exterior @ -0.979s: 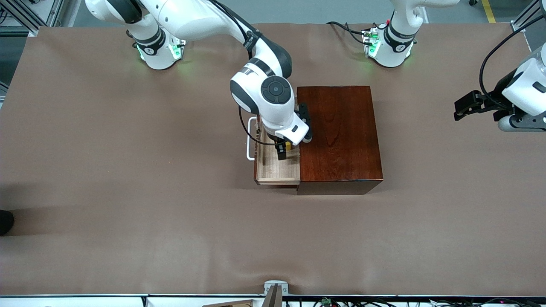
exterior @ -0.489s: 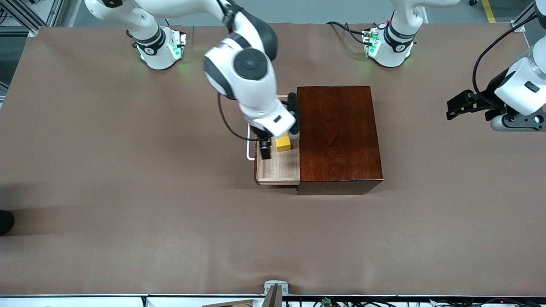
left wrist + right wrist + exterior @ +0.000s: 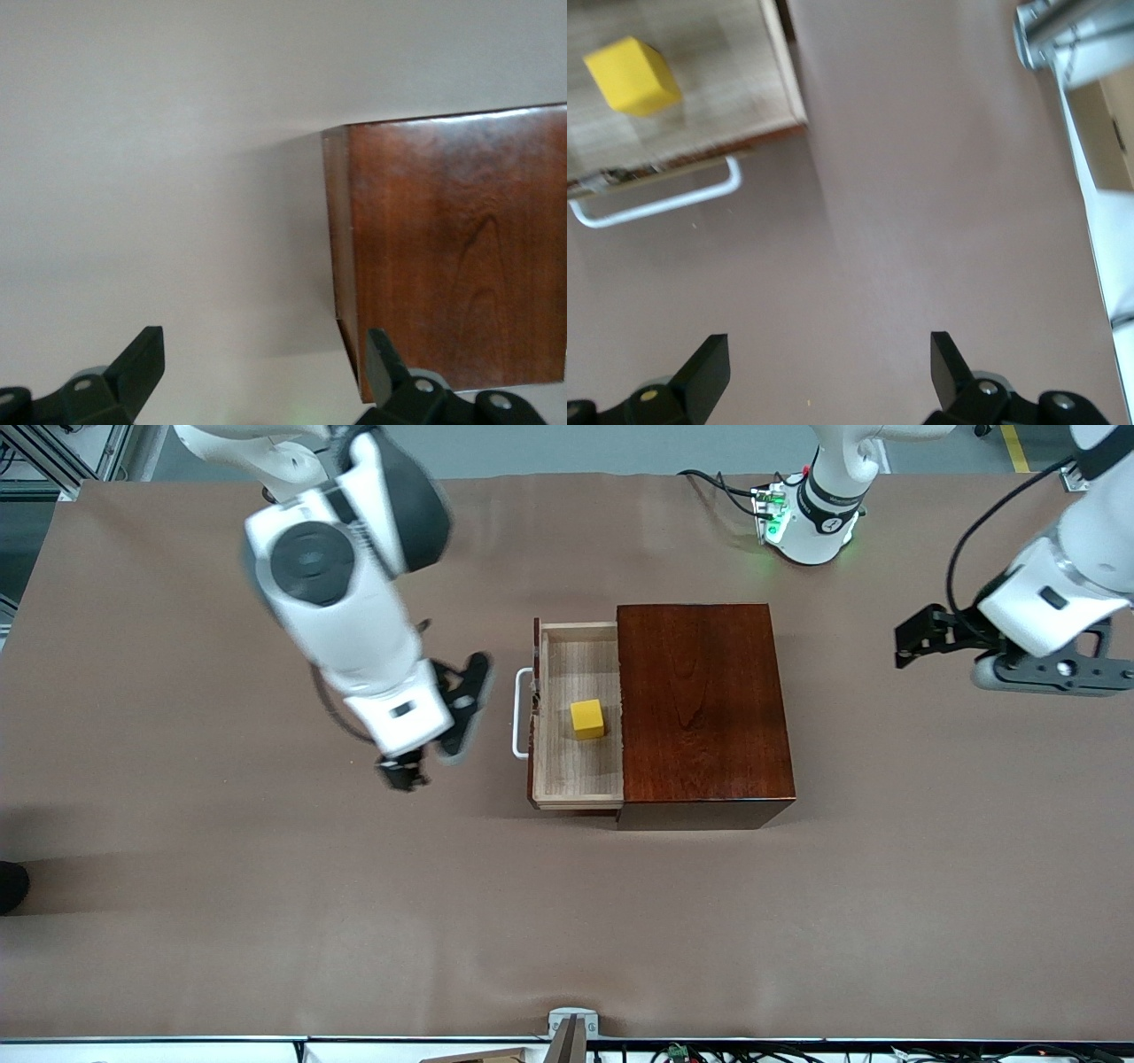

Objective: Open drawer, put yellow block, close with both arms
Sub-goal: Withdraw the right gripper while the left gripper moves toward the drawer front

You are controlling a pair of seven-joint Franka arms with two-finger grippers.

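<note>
The drawer stands pulled out of the dark reddish-brown box toward the right arm's end of the table, its white handle outermost. The yellow block sits on the drawer floor near the box. My right gripper hangs open and empty over bare table beside the handle. Its wrist view shows the block, the drawer and the handle, with the right gripper holding nothing. My left gripper is open in the air off the box's closed end; in its wrist view the left gripper points straight down at bare table beside the box.
Brown cloth covers the table. A small metal bracket sits at the table's edge nearest the front camera. A metal frame post shows past the table edge in the right wrist view.
The right gripper has let go of the yellow block in the drawer, risen and swung away toward its own end of the table. The left arm has drifted slightly toward the box.
</note>
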